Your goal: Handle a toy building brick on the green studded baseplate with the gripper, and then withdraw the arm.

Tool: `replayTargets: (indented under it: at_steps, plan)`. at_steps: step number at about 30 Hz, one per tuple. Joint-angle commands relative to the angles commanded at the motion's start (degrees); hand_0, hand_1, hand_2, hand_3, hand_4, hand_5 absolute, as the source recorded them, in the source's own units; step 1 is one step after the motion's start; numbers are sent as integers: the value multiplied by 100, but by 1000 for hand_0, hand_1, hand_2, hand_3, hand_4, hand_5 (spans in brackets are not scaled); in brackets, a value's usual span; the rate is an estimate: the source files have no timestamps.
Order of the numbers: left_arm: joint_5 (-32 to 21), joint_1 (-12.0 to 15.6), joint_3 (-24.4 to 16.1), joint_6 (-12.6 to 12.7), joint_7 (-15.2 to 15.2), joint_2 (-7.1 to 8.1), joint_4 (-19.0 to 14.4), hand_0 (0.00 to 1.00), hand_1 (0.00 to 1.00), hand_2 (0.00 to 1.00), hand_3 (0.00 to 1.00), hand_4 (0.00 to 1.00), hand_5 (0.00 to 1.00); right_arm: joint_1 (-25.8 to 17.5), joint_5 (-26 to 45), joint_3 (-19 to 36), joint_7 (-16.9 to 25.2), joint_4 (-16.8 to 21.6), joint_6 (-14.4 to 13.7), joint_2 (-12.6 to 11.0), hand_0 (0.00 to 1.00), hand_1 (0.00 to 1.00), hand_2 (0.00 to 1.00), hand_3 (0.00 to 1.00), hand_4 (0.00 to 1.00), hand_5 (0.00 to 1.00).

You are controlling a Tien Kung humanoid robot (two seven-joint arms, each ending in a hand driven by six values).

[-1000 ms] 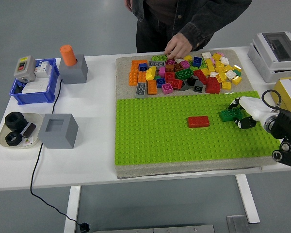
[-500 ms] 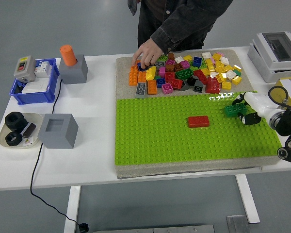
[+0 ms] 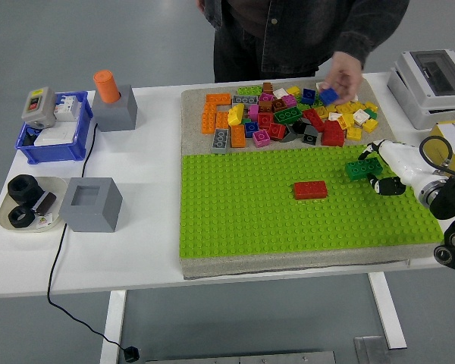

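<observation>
**One hand on the green brick, right edge of baseplate**

One robot hand was in view, the right hand (image 3: pixel 387 171), entering from the right edge of the picture on its black arm. We noted its white fingers (image 3: pixel 398 158) closed around a green brick (image 3: pixel 362 167), which sat at the far right part of the green baseplate (image 3: pixel 250 220), near that plate's far edge. We could not tell whether the brick was pressed onto the studs or held just above them. The left arm did not appear in the picture.

Left of the hand, near the middle of the baseplate, we recorded a red brick (image 3: pixel 309 189) lying flat on the studs, well apart from the green one. Beyond the baseplate, on the grey board (image 3: pixel 193 102), lay the loose brick pile (image 3: pixel 288 117), with mixed orange, yellow, red, pink, grey and white pieces.

A person stood at the far side of the table. The person's hand (image 3: pixel 343 76) was over the right end of the pile and held a blue brick (image 3: pixel 329 96) in its fingers.

On the left of the white table (image 3: pixel 144 227) we logged a grey block with an orange cylinder (image 3: pixel 111 102), a hollow grey block (image 3: pixel 91 203), a blue bin (image 3: pixel 53 129) and a small dish (image 3: pixel 26 205) with black parts. A white box (image 3: pixel 432 83) stood at the far right.
</observation>
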Motion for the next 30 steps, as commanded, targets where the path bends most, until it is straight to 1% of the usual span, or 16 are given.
replayTargets:
  at_steps: [4,5,10,11,16,25,30]
  plan:
    - [-14,4,8,-6,-6,-2,1,812,841,834,928,935,600,-140,-53,57,-123,-13,-31,147,973,956,958,604,483,44]
    - [-14,6,6,-6,-5,-2,2,811,841,835,920,944,605,-177,-53,81,-136,-33,-44,187,996,979,969,598,493,55]
    - [-22,11,11,-13,-9,-5,3,811,841,835,920,944,605,-336,-41,178,-179,-148,-93,383,996,979,969,598,493,55]
    - [-21,12,10,-13,-9,-5,3,812,843,839,906,948,609,-356,-43,189,-189,-162,-95,413,998,981,973,588,504,64]
    - [-15,17,0,-15,-5,-4,3,812,843,839,906,948,609,-440,-86,252,-260,-183,-93,576,998,981,973,588,504,64]
    - [-12,14,0,-20,-12,-1,6,813,846,841,899,951,612,-439,-63,299,-314,-259,-98,777,998,986,979,591,521,73]
    - [-15,13,3,-23,-14,0,5,813,847,841,898,953,616,-423,-18,306,-290,-363,-104,828,998,985,979,592,528,71]
